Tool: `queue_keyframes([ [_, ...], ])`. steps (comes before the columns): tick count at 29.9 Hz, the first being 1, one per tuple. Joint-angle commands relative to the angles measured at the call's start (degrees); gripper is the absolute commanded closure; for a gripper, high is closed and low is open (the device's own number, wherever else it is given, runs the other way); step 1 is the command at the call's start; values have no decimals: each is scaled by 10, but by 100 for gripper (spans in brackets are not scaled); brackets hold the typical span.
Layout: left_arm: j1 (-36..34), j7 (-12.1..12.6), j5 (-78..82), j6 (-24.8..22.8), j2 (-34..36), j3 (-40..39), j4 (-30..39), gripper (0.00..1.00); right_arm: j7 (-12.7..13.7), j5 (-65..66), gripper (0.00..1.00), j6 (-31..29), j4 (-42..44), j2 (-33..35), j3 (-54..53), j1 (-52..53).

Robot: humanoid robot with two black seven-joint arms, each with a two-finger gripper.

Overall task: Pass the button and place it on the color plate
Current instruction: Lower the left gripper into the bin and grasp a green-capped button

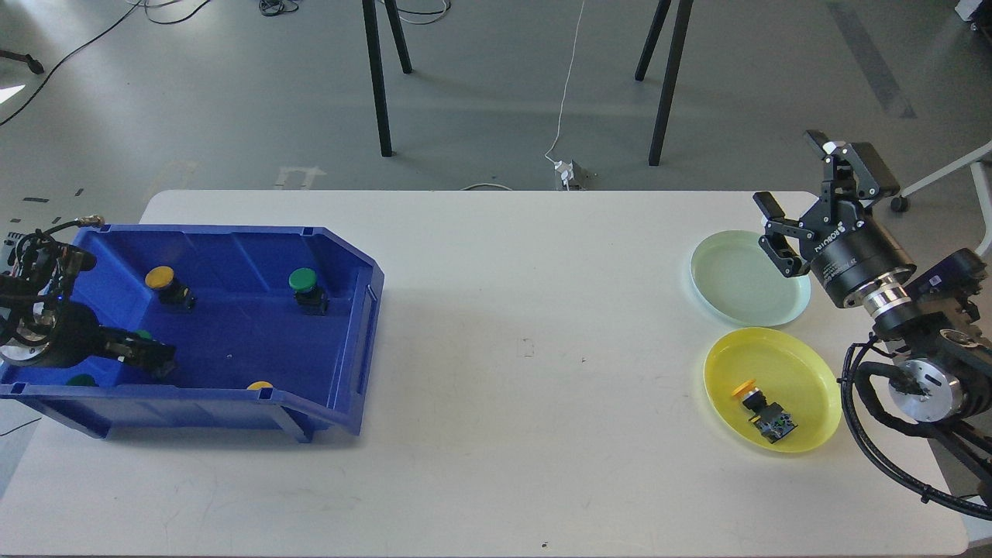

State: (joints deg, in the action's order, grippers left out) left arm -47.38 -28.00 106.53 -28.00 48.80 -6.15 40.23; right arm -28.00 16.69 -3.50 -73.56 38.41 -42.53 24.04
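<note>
A blue bin (353, 310) on the left holds several push buttons: a yellow one (161, 277), a green one (302, 279), a green one (80, 380) and a yellow one (260, 385) by the front wall. My left gripper (151, 358) is low inside the bin's left part, right at another green button (142, 335) that it mostly hides. Its fingers are dark and I cannot tell them apart. My right gripper (789, 174) is open and empty above the far right edge of a pale green plate (740, 279). A yellow plate (806, 372) holds a yellow button (756, 401).
The white table (527, 349) ends just right of the two plates and just left of the bin. My right arm's thick joints (926, 380) hang beside the yellow plate. Stand legs and cables are on the floor behind the table.
</note>
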Motion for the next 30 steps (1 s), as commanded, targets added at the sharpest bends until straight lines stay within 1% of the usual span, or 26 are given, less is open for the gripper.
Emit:
queue_keyframes([
  [1,0,0,0,0,-1,0,-1,22,0,0,3,0,0,0,0,-2],
  [5,0,0,0,0,-1,0,-4,25,0,0,3,0,0,0,0,-4],
  [8,0,0,0,0,-1,-1,-4,32,0,0,3,0,0,0,0,-5],
  [10,0,0,0,0,-1,0,-3,41,0,0,3,0,0,1,0,-5],
  [12,0,0,0,0,-1,0,-3,48,0,0,3,0,0,0,-1,-7],
  [17,4,0,0,0,-1,0,-3,61,0,0,3,0,0,0,0,-9],
  [23,7,0,0,0,-6,0,-4,71,0,0,3,0,0,0,1,-9],
  [30,5,0,-1,0,-6,-1,-4,76,0,0,3,0,0,0,0,-13],
])
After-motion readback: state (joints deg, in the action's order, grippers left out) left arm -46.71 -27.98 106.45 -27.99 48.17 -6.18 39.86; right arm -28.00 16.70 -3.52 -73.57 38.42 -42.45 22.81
